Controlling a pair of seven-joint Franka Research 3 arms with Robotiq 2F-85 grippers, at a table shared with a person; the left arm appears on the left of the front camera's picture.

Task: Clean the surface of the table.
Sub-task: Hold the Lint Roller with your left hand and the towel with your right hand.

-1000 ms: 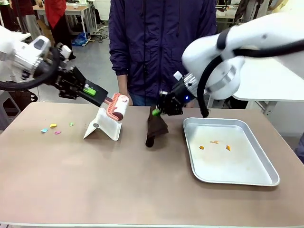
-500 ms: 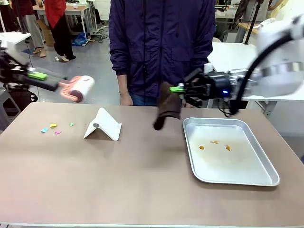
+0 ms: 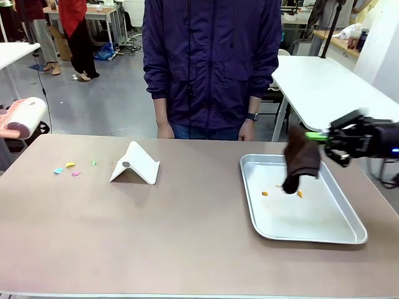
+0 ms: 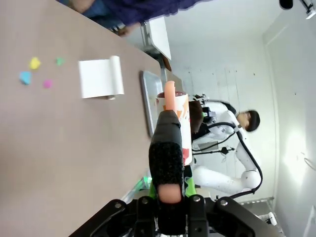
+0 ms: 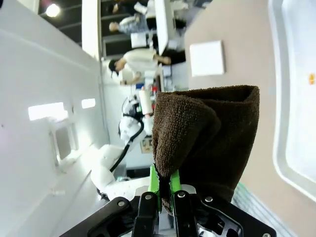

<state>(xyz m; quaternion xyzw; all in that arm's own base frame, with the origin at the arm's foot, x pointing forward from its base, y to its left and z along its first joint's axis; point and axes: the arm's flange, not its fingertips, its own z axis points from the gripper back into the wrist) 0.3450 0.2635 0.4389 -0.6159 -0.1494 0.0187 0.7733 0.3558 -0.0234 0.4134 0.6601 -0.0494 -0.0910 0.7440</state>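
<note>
table [image 3: 156, 237] under right end effector [image 3: 320, 135] pinching cloth [image 3: 300, 163]; left end effector [image 4: 168, 196] clamped on lint roller [image 4: 167, 148]

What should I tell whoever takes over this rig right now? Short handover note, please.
Left gripper: shut on the lint roller, raised beyond the left end of the table.
Right gripper: shut on the brown cloth, hanging over the silver tray.
Coloured scraps lie on the table at left, near the white stand; orange crumbs sit in the tray.
Done: no cleaning evident. Left: roll up the scraps, wipe the table.
</note>
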